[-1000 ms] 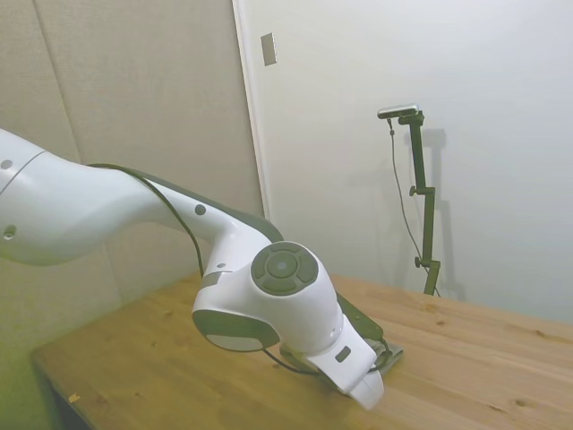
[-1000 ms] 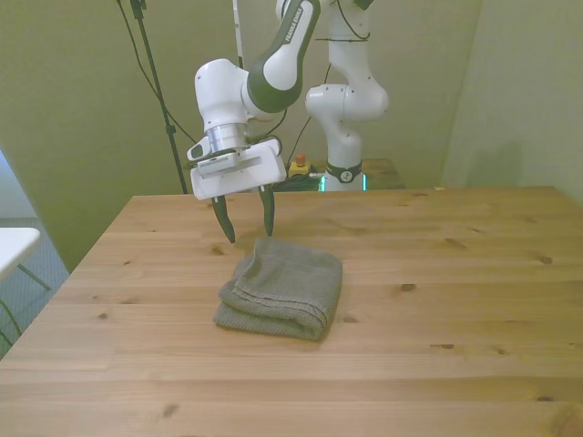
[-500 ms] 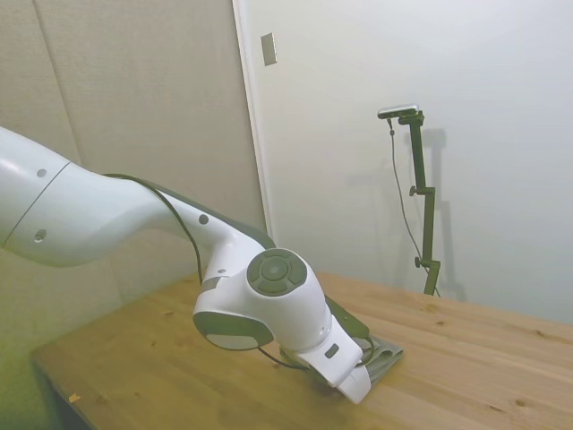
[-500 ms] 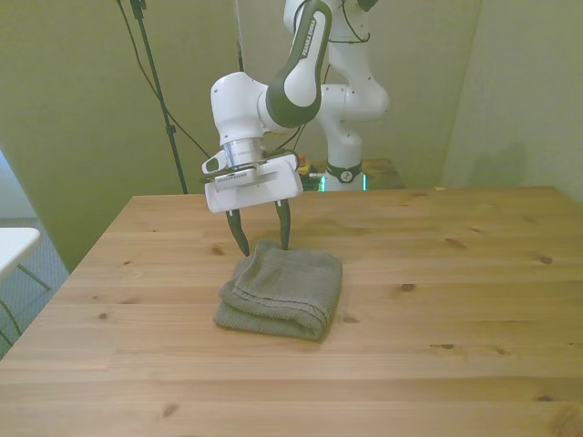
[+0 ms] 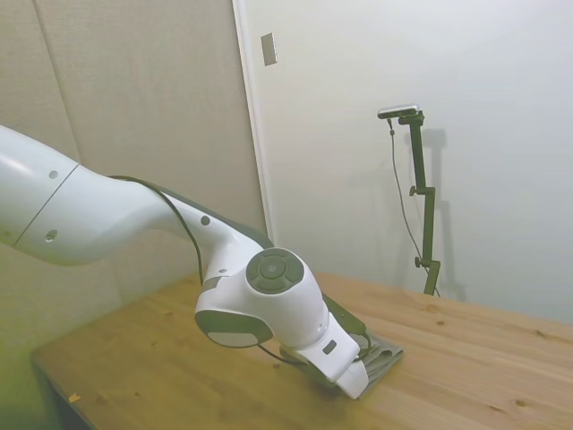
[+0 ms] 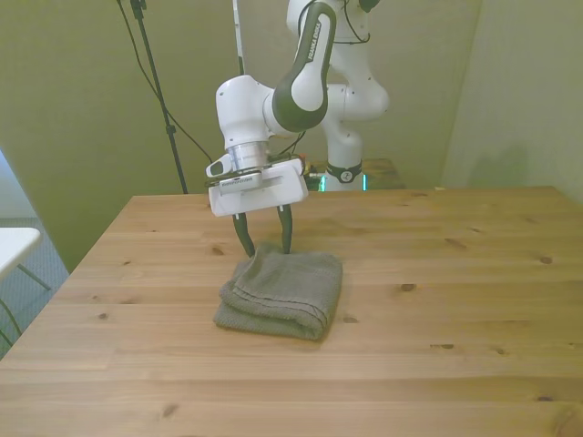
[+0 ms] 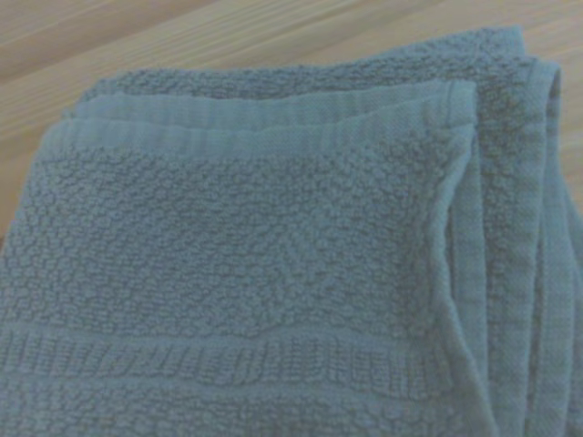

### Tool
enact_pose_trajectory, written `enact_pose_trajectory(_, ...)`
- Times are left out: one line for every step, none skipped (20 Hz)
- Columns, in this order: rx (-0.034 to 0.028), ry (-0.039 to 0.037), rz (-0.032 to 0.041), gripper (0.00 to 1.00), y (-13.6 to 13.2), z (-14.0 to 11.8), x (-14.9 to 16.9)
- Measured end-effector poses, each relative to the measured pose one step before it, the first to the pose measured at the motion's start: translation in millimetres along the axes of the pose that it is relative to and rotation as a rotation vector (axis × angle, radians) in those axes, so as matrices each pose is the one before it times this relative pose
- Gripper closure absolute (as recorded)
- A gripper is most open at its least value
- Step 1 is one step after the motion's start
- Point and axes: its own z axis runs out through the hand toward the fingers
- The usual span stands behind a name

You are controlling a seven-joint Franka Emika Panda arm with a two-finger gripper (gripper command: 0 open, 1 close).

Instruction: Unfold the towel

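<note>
The taupe towel (image 6: 282, 291) lies folded into a thick pad on the wooden table (image 6: 437, 300), with several layered edges stacked toward the front view's left. My gripper (image 6: 266, 248) is open and points down at a slant over the towel's far left corner, its dark fingertips (image 6: 286, 243) at the cloth's edge. In the side view only a strip of the towel (image 5: 383, 353) shows past the arm's wrist, and the fingers are hidden there. The wrist view is filled by the towel (image 7: 273, 273), showing its terry weave and stacked hems at a corner.
The robot's base (image 6: 344, 173) stands behind the table's far edge. Bare wood spreads around the towel on all sides. The table's near edge (image 6: 291, 428) is out of sight past the bottom of the front view.
The gripper has come down and shifted toward the front view's right, over the towel's far left corner. The towel has not moved.
</note>
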Motion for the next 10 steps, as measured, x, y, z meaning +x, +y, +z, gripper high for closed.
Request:
enact_pose_trajectory(0.00107,0.00062,-0.00015,1.00,-0.45,-0.55,0.16)
enact_pose_trajectory(0.00068,0.00033,-0.00012,1.00,-0.21,-0.38,0.08)
enact_pose_trajectory(0.00004,0.00006,0.00045,1.00,0.19,-0.16,0.15)
enact_pose_trajectory(-0.00007,-0.00028,0.00048,1.00,0.22,-0.05,0.09)
enact_pose_trajectory(-0.00038,0.00016,0.00104,1.00,0.55,-0.09,0.20)
enact_pose_trajectory(-0.00062,0.00016,0.00164,1.00,0.88,-0.12,0.28)
enact_pose_trajectory(-0.00091,-0.00029,0.00152,1.00,0.96,0.08,0.04)
enact_pose_trajectory(-0.00091,-0.00032,0.00142,1.00,0.93,0.10,0.00)
enact_pose_trajectory(-0.00122,-0.00112,0.00112,1.00,0.90,0.40,-0.39)
enact_pose_trajectory(-0.00118,-0.00105,0.00117,1.00,0.91,0.38,-0.36)
